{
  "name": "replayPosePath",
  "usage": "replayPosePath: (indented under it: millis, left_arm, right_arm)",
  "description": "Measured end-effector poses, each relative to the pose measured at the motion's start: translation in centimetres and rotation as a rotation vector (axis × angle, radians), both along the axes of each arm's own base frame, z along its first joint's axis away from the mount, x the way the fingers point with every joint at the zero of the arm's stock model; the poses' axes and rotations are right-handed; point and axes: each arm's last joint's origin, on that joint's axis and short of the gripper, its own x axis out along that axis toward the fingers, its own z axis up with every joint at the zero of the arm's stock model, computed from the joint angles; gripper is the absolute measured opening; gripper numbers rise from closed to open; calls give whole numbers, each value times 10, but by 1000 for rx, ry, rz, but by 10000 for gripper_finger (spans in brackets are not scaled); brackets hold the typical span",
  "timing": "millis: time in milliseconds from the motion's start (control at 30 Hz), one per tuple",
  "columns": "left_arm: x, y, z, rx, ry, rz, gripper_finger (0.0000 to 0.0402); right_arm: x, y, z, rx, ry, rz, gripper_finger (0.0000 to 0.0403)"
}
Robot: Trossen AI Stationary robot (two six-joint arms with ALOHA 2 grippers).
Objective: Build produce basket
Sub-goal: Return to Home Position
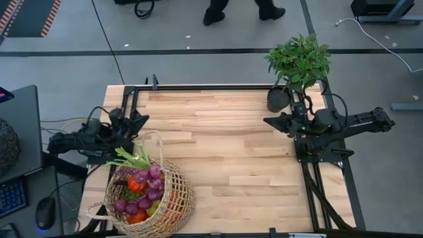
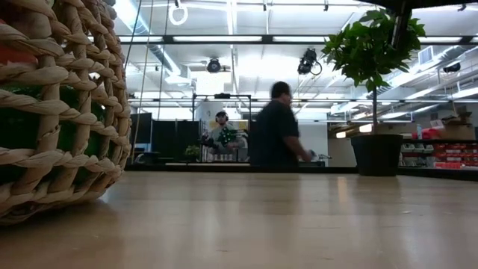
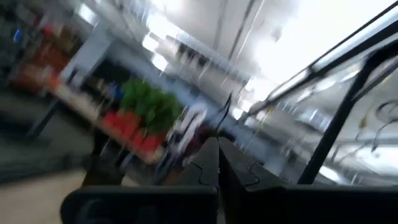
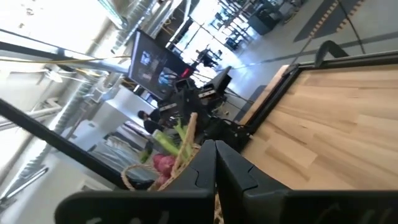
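Note:
The tan wicker basket [image 1: 173, 206] stands on the table's near left corner; its woven wall [image 2: 52, 112] fills the left of the low view. Produce is heaped inside: a leek [image 1: 132, 158], red onions [image 1: 153, 182] and tomatoes [image 1: 137, 184]. The right wrist view also shows the basket [image 4: 177, 158] far off. My left gripper [image 1: 143, 119] moves, shut, in the air at the table's left edge, just beyond the basket. My right gripper [image 1: 268, 121] moves, shut, in the air at the right edge. The shut fingers show in the left wrist view [image 3: 219, 163] and the right wrist view [image 4: 216, 163].
A leafy plant [image 1: 299, 58] in a black pot [image 1: 277, 99] stands at the far right corner. A dark woven round object [image 1: 6, 145], a keyboard and a mouse lie off the table's left side. Bare wood [image 1: 231, 152] spans the table's middle. People move in the room behind [image 2: 278, 127].

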Motion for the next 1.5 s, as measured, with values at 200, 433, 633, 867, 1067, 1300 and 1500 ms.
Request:
replayPosePath:
  millis: [200,433,633,867,1067,1300,1500]
  left_arm:
    - [3,0,-18,37,-103,40,0]
    - [11,0,-34,52,74,50,0]
    - [18,-1,-61,80,377,25,9]
    - [19,-1,-65,286,477,67,3]
    - [21,-3,-69,428,541,2,8]
    - [25,-4,-74,421,588,-18,9]
    - [25,-4,-73,356,568,-34,37]
  right_arm:
    - [-3,1,2,-2,-23,41,8]
    - [-9,0,5,-95,-29,39,8]
    - [-10,0,3,-273,27,28,8]
    - [-9,0,-7,-394,147,38,8]
    - [-10,0,-18,-436,258,59,9]
    - [-11,-1,-23,-444,315,65,9]
    - [-6,1,-42,-504,322,92,9]
